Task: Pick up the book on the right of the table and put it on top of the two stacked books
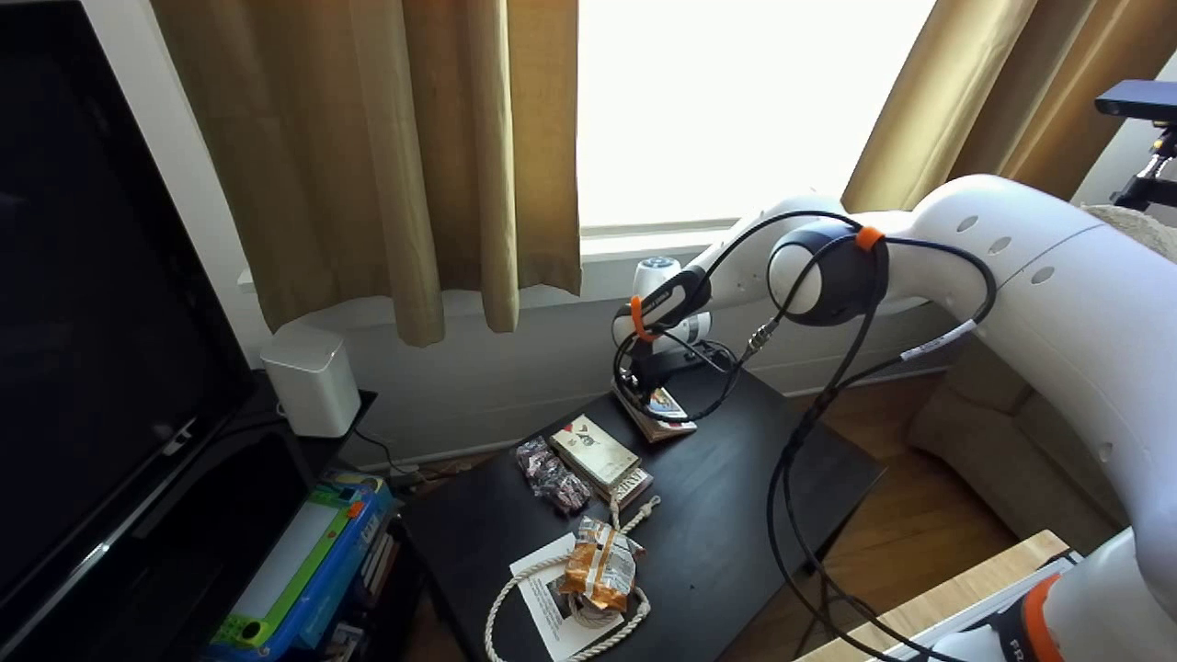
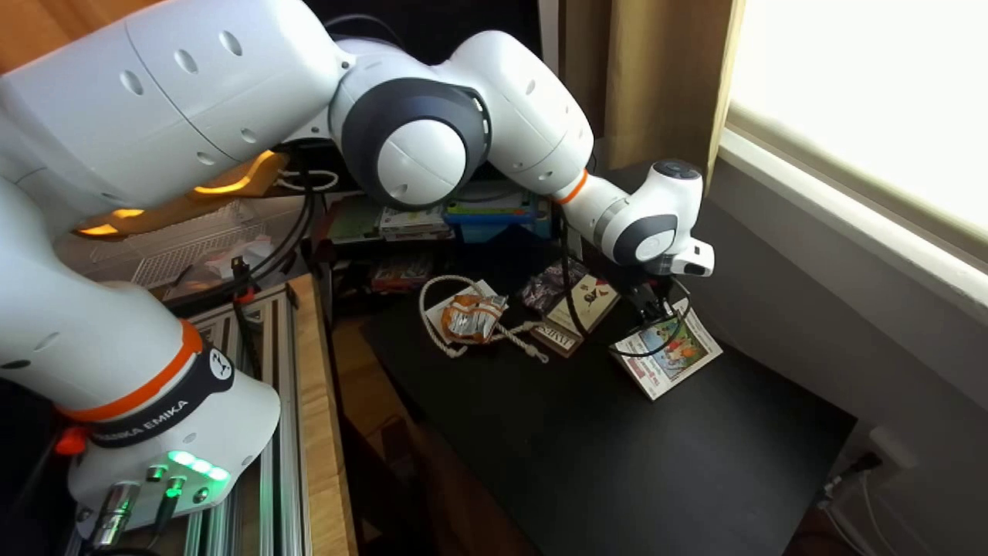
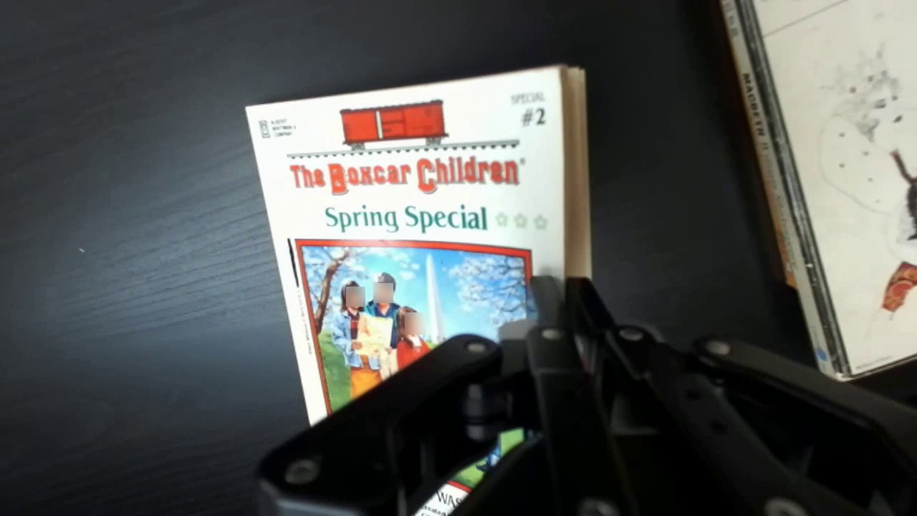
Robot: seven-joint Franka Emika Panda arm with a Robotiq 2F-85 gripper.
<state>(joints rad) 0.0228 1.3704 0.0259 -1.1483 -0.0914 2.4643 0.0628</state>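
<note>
The book (image 3: 423,201) has a white cover with a red boxcar and a framed picture. In the wrist view its page-edge side looks raised. My gripper (image 3: 564,287) has nearly closed fingers on that side, one over the cover and one over the page edges. In both exterior views the gripper (image 1: 636,382) (image 2: 660,310) is down at the book (image 1: 669,405) (image 2: 687,359), which is at or just over the black table (image 2: 617,455). The two stacked books (image 1: 607,460) (image 2: 594,305), cream top book offset on the lower one, lie beside it, partly seen in the wrist view (image 3: 831,186).
A dark patterned packet (image 1: 554,475) touches or nearly touches the stack. An orange packet (image 1: 599,563), a rope (image 1: 501,598) and a white sheet (image 1: 544,598) lie on the near part of the table. The wall and window sill (image 2: 849,224) stand close behind. Loose cables hang from the arm.
</note>
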